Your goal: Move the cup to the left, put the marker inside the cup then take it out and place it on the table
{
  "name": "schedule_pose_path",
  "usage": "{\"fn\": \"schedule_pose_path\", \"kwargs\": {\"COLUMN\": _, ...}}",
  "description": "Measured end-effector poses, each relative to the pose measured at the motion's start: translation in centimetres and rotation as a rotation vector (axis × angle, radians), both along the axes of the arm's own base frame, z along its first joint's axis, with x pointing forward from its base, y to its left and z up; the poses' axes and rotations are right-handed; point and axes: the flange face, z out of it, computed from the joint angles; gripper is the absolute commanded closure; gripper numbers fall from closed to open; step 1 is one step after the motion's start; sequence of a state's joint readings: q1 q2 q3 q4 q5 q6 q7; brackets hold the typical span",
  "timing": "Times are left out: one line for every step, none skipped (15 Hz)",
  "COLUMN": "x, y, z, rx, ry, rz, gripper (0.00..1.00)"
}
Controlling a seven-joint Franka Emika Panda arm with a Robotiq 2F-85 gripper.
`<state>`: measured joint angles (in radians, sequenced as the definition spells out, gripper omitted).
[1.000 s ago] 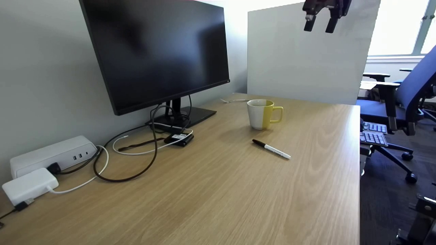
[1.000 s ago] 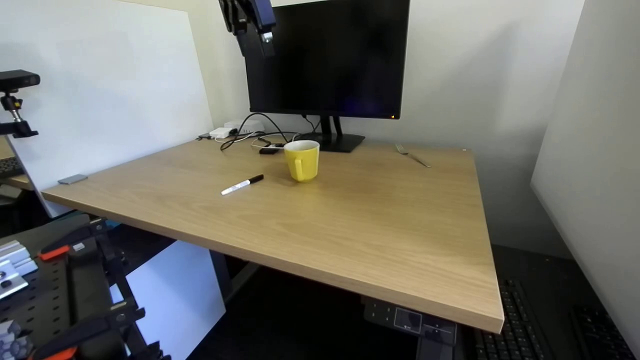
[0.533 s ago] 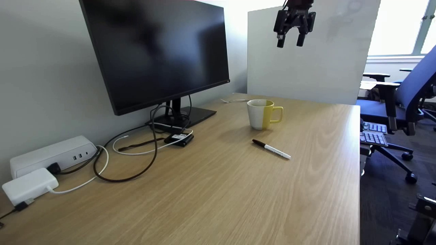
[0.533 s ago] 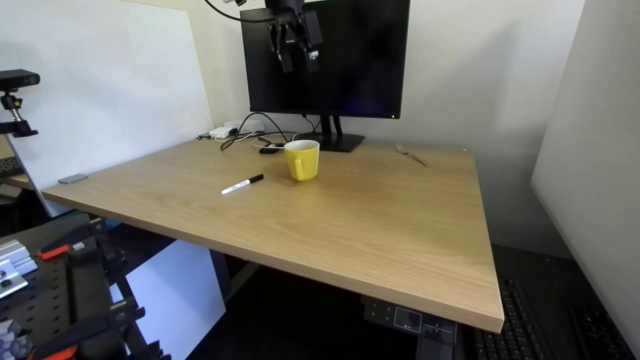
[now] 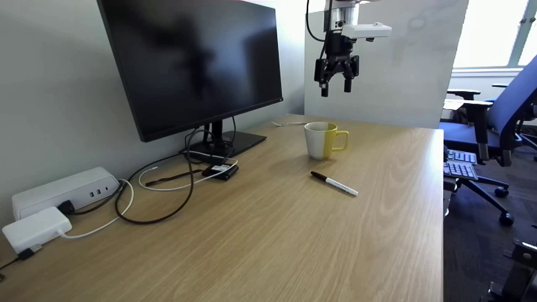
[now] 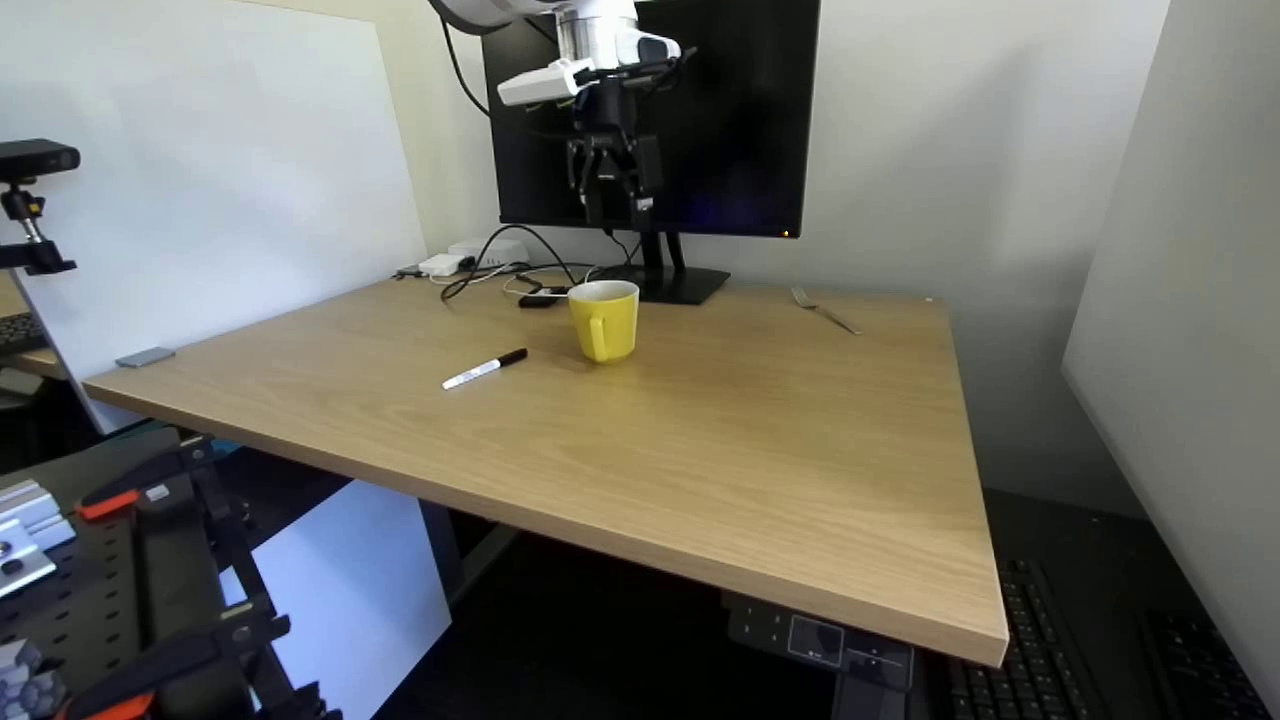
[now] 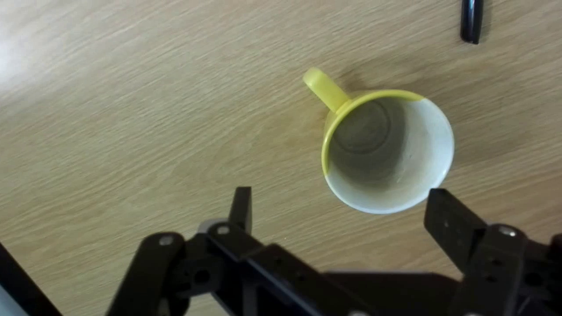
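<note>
Since a second ago the black gripper point(image 5: 336, 91) has come down and across, from high to the right of the mug point(image 5: 316, 142) to a spot above it, while the mug and the marker point(image 5: 334, 183) are where they were. From left to right in an exterior view, placed by the mug: well to its left, a white power box point(image 5: 65, 191) and a smaller white adapter point(image 5: 37, 228) sit on the light wood table point(image 5: 268, 243), among black and white cables point(image 5: 144, 222). Nearer on that same side of the mug, a dark monitor point(image 5: 197, 63) stands on a black foot. A metal fork point(image 5: 289, 124) lies behind the mug and to its left. The mug stands upright on the table, white on its left side, yellow on its right, with the yellow handle pointing right. Above the mug and apart from it hangs the gripper, its two fingers point(image 7: 240, 208) spread wide and holding nothing; in the wrist view the mug appears beyond the fingertips, closer to the finger at the right of that view. The marker lies flat on the table in front of the mug, near it, with its black cap toward the mug and its white barrel slanting away to the right. A white panel point(image 5: 402, 92) rises behind the mug, stretching right; farther right, past the table's edge, is a blue chair point(image 5: 509, 107).
</note>
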<state>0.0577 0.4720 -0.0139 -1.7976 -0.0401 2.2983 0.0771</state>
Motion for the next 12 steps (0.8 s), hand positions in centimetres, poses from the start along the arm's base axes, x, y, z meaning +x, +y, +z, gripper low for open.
{"fn": "schedule_pose_path", "kwargs": {"x": 0.4, "y": 0.3, "z": -0.8, "rx": -0.002, "ry": 0.021, "rz": 0.002, "gripper": 0.0}}
{"fn": "schedule_pose_path", "kwargs": {"x": 0.7, "y": 0.4, "z": -1.5, "rx": -0.003, "ry": 0.038, "rz": 0.003, "gripper": 0.0}}
{"fn": "schedule_pose_path", "kwargs": {"x": 1.0, "y": 0.4, "z": -2.1, "rx": -0.004, "ry": 0.055, "rz": 0.002, "gripper": 0.0}}
{"fn": "schedule_pose_path", "kwargs": {"x": 1.2, "y": 0.4, "z": -2.6, "rx": -0.006, "ry": 0.072, "rz": 0.0, "gripper": 0.0}}
{"fn": "schedule_pose_path", "kwargs": {"x": 1.3, "y": 0.3, "z": -3.2, "rx": -0.008, "ry": 0.09, "rz": -0.002, "gripper": 0.0}}
{"fn": "schedule_pose_path", "kwargs": {"x": 1.4, "y": 0.1, "z": -3.8, "rx": -0.009, "ry": 0.108, "rz": -0.005, "gripper": 0.0}}
{"fn": "schedule_pose_path", "kwargs": {"x": 1.4, "y": -0.1, "z": -4.4, "rx": -0.01, "ry": 0.125, "rz": -0.008, "gripper": 0.0}}
{"fn": "schedule_pose_path", "kwargs": {"x": 1.4, "y": -0.2, "z": -5.0, "rx": -0.011, "ry": 0.139, "rz": -0.011, "gripper": 0.0}}
{"fn": "schedule_pose_path", "kwargs": {"x": 1.4, "y": -0.3, "z": -5.5, "rx": -0.012, "ry": 0.152, "rz": -0.013, "gripper": 0.0}}
{"fn": "schedule_pose_path", "kwargs": {"x": 1.4, "y": -0.4, "z": -5.9, "rx": -0.011, "ry": 0.163, "rz": -0.016, "gripper": 0.0}}
{"fn": "schedule_pose_path", "kwargs": {"x": 1.4, "y": -0.5, "z": -6.2, "rx": -0.011, "ry": 0.173, "rz": -0.018, "gripper": 0.0}}
{"fn": "schedule_pose_path", "kwargs": {"x": 1.4, "y": -0.5, "z": -6.6, "rx": -0.01, "ry": 0.178, "rz": -0.018, "gripper": 0.0}}
